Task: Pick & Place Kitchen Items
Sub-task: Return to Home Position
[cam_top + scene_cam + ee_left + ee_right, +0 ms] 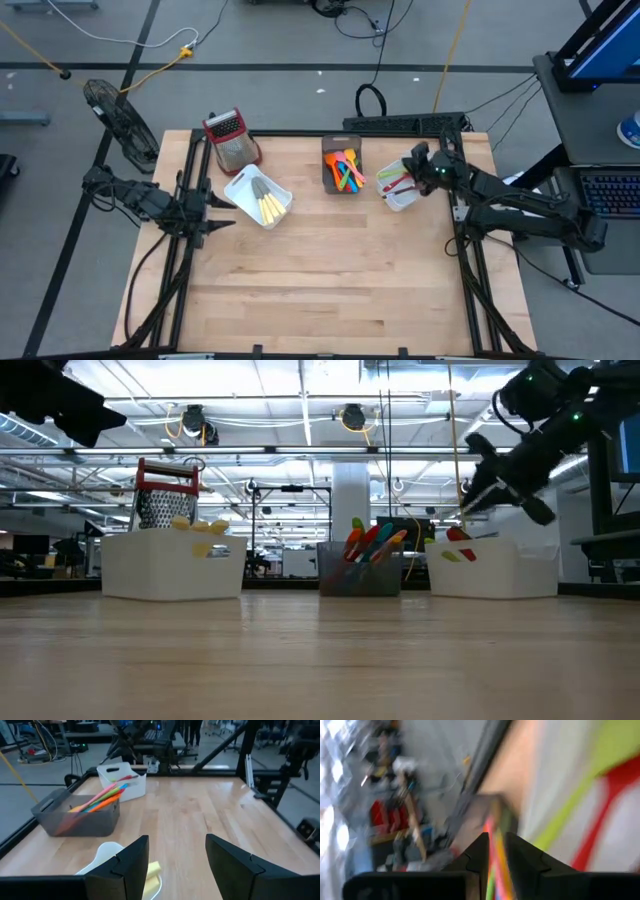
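Over the right bin (400, 203) the right hand (418, 165) is nearly closed, empty; the left hand (212, 212) is released. Spoons (347, 172) look light, slick; grip mid-handle

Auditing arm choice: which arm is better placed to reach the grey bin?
Probably right: right gripper hangs over the right white bin beside the grey bin; left gripper sits at table edge.

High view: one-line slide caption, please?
Knives in left bin, utensils in grey bin, spoons in right bin under the right gripper; left gripper open beside left bin.
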